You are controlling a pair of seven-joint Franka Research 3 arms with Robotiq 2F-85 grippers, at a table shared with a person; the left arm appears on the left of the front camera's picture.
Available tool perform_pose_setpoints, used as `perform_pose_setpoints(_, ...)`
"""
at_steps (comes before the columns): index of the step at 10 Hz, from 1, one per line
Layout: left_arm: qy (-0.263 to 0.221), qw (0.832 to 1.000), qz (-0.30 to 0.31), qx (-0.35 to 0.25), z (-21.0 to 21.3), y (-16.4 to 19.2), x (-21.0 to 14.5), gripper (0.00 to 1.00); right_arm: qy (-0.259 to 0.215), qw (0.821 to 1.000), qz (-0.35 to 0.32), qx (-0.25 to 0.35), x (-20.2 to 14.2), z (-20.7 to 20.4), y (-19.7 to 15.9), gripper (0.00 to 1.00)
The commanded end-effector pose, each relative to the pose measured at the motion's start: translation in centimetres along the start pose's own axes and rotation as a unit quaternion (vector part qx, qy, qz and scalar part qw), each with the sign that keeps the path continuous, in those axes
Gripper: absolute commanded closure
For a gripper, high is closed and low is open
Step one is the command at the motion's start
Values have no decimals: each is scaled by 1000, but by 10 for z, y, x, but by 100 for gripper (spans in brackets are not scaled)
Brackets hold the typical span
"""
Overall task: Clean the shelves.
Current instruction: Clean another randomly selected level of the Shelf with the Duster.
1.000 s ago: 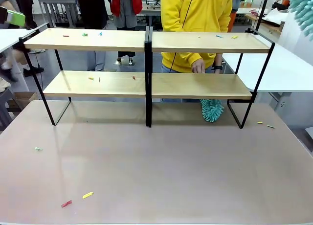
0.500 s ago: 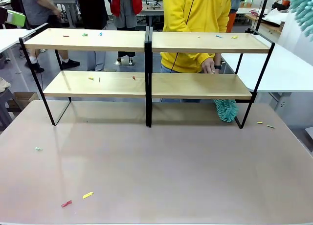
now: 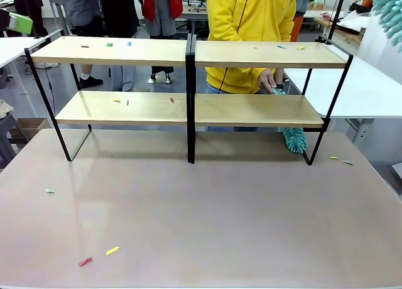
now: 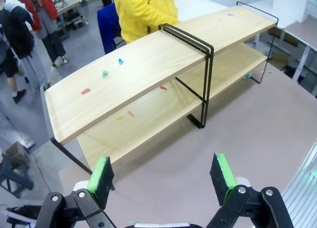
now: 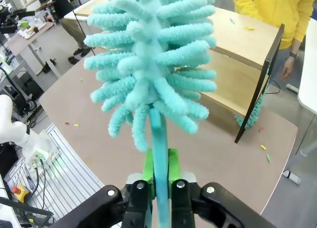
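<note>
The shelves [image 3: 157, 51] stand at the far side of my table [image 3: 207, 201], with small coloured scraps [image 3: 108, 44] on both boards. My left gripper [image 4: 161, 171] has its jaws wide and empty. My right gripper [image 5: 159, 164] is clamped on the handle of a teal duster [image 5: 153, 54]. The person's hand [image 3: 267, 81] holds a second duster [image 3: 293, 139] by the lower board.

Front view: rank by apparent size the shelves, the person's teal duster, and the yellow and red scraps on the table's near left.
1. shelves
2. person's teal duster, partly behind the lower board
3. yellow scrap and red scrap: too alike to rank
</note>
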State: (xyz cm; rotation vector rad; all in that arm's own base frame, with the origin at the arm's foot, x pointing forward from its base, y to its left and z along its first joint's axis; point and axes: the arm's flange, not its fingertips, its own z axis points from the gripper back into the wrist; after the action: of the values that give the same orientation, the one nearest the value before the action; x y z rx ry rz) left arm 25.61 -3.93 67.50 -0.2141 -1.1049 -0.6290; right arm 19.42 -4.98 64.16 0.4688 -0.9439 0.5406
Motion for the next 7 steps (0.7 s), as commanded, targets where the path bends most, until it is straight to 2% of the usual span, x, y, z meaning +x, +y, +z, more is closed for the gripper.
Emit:
perform_pose_setpoints(1,-3,1000,0,0,-2,1,-1,0,-8,1000,-11,-6,-1,0,0,88)
perform_pose_setpoints(2,-3,1000,0,0,-2,1,-1,0,0,1000,0,0,0,0,0,88)
perform_pose_setpoints(3,-3,1000,0,0,-2,1,-1,0,81,997,-6,-14,36,-17,23,88)
perform_pose_setpoints(4,-3,1000,0,0,-2,1,-1,0,138,990,20,-7,76,-28,55,88)
perform_pose_setpoints(5,-3,1000,0,0,-2,1,-1,0,216,976,16,-4,112,-45,79,88)
perform_pose_setpoints(6,-3,1000,0,0,-2,1,-1,0,282,959,-7,-13,134,-66,92,88)
perform_pose_setpoints(7,-3,1000,0,0,-2,1,-1,0,327,943,-44,-28,149,-89,99,88)
